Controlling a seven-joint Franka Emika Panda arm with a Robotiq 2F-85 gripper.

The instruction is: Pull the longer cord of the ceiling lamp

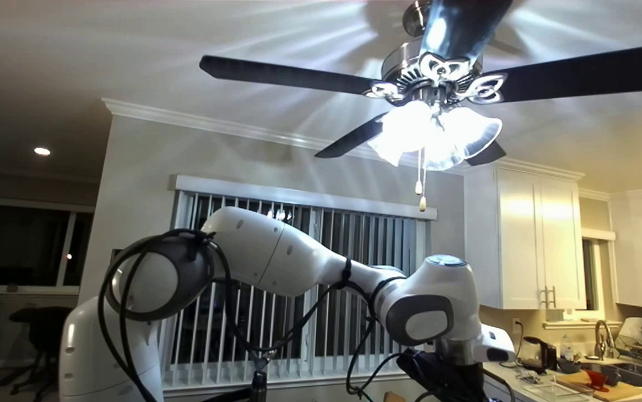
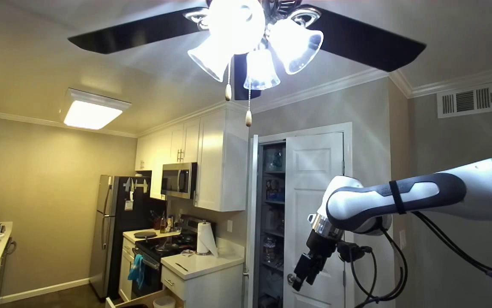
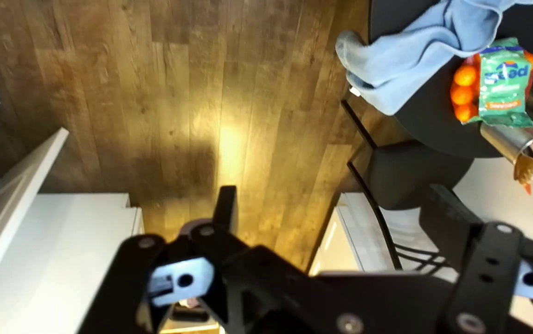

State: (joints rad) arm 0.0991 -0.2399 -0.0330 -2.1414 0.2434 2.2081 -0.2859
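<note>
The ceiling lamp (image 1: 410, 61) is a lit fan with dark blades and frosted glass shades; it also shows in an exterior view (image 2: 261, 68). Its longer cord hangs straight down and ends in a small pale pendant (image 1: 423, 203), also seen in an exterior view (image 2: 248, 118). A shorter cord (image 2: 228, 91) hangs beside it. My gripper (image 2: 304, 281) points downward, well below the cords and apart from them. In the wrist view the gripper (image 3: 335, 202) has its fingers wide apart with nothing between them. Neither the lamp nor the cords show in the wrist view.
Fan blades (image 1: 293, 76) spread around the lamp. A pantry door (image 2: 314, 171) stands behind the arm. A window with vertical blinds (image 1: 298, 195) is behind the arm. Below are a dark round table (image 3: 433, 125) with a blue cloth (image 3: 414, 55), a chair and a wooden floor (image 3: 178, 93).
</note>
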